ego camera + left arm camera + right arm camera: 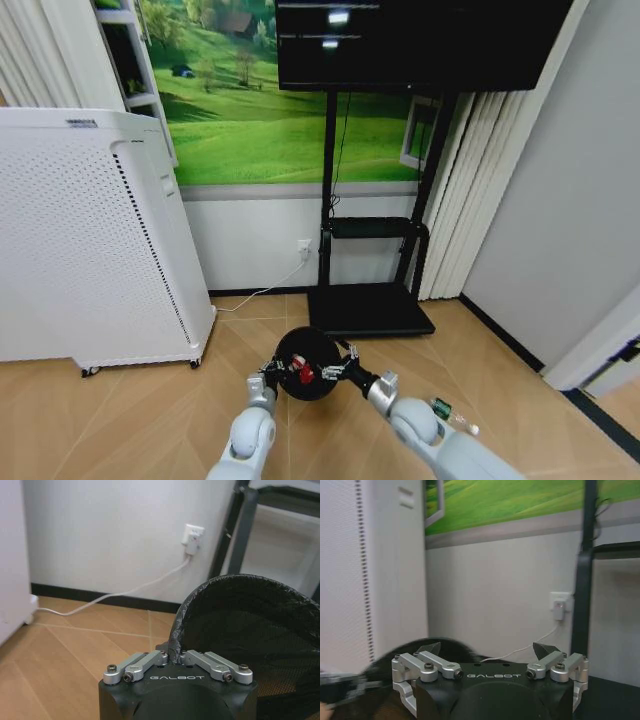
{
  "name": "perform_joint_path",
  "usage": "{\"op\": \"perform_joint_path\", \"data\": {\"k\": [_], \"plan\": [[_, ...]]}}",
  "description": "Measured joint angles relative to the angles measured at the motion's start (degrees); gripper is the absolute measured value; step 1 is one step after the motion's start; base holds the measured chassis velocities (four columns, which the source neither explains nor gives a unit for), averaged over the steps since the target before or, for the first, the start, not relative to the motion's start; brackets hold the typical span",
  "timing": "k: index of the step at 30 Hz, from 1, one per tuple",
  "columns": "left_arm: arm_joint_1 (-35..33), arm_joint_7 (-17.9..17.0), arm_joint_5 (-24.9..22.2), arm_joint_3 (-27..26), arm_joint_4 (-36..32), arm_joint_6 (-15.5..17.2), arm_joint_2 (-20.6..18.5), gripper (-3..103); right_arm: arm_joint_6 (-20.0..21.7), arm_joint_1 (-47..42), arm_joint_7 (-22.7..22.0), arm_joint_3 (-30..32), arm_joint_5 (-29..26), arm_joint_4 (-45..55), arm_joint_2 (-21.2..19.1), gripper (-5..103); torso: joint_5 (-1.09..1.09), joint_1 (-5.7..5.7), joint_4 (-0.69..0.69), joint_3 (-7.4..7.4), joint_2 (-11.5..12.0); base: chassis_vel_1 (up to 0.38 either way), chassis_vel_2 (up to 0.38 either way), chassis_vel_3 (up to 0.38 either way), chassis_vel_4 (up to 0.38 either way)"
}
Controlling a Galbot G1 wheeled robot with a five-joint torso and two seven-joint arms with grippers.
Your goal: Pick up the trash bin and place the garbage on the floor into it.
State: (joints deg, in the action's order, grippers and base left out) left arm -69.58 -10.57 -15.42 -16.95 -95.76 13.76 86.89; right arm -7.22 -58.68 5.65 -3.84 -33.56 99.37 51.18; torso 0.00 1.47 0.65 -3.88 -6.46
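The black trash bin (pixel 308 345) is held up off the parquet floor (pixel 140 420) in front of me. My left gripper (pixel 272 374) is shut on its rim; in the left wrist view the fingers (pixel 165 658) pinch the mesh wall (pixel 250 630). My right gripper (pixel 336 372) hovers open at the opposite rim, and in the right wrist view its fingertips (pixel 431 647) are spread wide with nothing between them. A red-and-white wad of garbage (pixel 301 372) lies inside the bin. A small clear bottle with a green label (pixel 446 409) lies on the floor beside my right forearm.
A tall white perforated appliance (pixel 90 250) stands on the left. A black TV stand (pixel 370 310) with a flat base is just behind the bin. A white cable runs from a wall socket (pixel 303 247) along the skirting. Open floor lies on both sides.
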Motion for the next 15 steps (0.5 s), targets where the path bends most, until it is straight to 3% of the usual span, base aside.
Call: {"op": "perform_joint_path", "data": {"k": [5, 8, 15], "plan": [[-4.24, 0.0, -1.92, -4.22, -6.35, 0.0, -3.23, 4, 0.89, -0.51, -1.27, 7.67, -2.41, -2.68, 1.11, 100, 0.0, 0.0, -0.01, 0.0, 0.0, 0.0, 0.0, 0.0, 0.0], [-8.83, 0.0, -3.4, -8.35, -11.99, -0.23, -7.55, 4, 3.51, -0.68, -6.77, 11.94, -3.53, -6.52, 1.76, 100, -0.01, 0.0, 0.0, 0.01, 0.0, 0.0, 0.0, 0.0, 0.0], [-12.96, -0.01, -5.55, -14.51, -17.32, -0.24, -9.67, 4, 6.8, -0.55, -12.05, 17.25, -4.59, -13.05, 4.78, 100, 0.0, 0.0, -0.01, 0.0, 0.0, 0.0, 0.0, 0.0, 0.0]]}}
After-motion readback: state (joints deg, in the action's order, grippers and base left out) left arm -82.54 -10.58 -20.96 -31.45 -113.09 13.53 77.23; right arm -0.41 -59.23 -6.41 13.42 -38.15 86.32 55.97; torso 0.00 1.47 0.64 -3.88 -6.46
